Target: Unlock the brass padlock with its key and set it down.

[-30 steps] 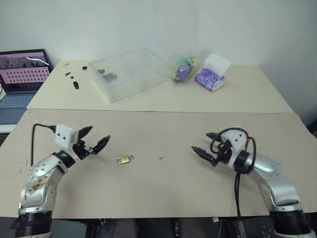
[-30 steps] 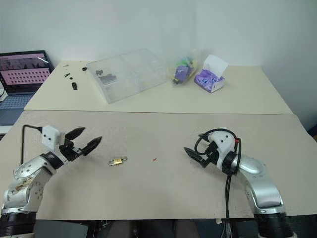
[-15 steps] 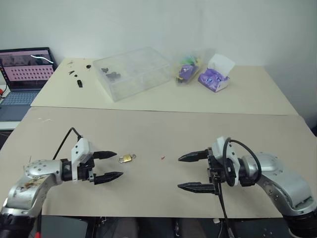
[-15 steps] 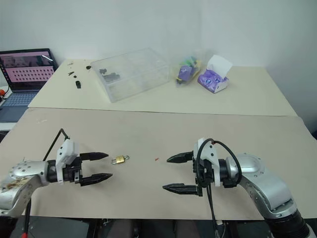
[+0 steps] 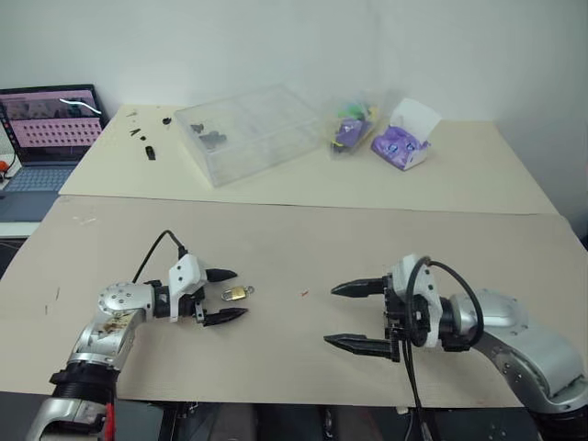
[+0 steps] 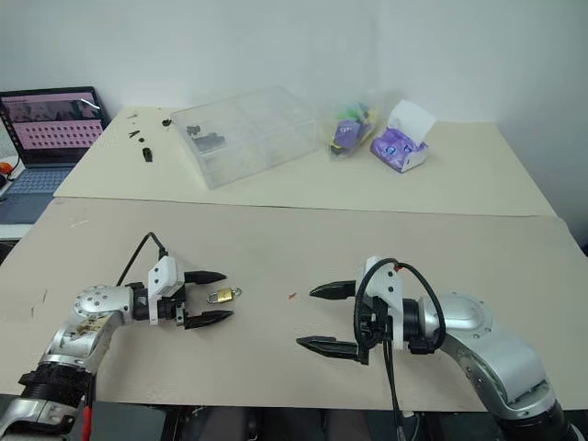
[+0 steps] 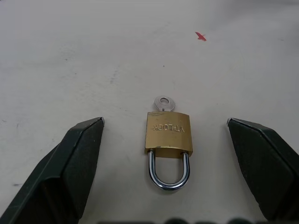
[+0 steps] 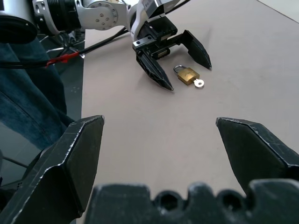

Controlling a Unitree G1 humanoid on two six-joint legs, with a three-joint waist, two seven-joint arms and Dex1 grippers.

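Observation:
The brass padlock (image 7: 168,133) lies flat on the near table, its silver shackle (image 7: 169,173) closed and pointing toward my left hand. The key (image 7: 163,103) sticks out of the body's far end, only its ring head showing. My left gripper (image 6: 228,294) is open low over the table, one finger on each side of the padlock (image 5: 236,293) and touching neither. My right gripper (image 5: 329,315) is open with nothing in it. It points left toward the padlock (image 8: 187,74) from some way to its right.
A tiny red speck (image 5: 302,294) lies between the padlock and my right gripper. On the far table stand a clear plastic box (image 5: 243,133), a bag of small items (image 5: 351,129), a purple tissue pack (image 5: 402,138) and small black parts (image 5: 147,150), with a laptop (image 5: 46,124) beside its left edge.
My left gripper moved right and down and turned, and its open fingers now bracket the padlock. My right gripper drew back and swung to point left, then held still.

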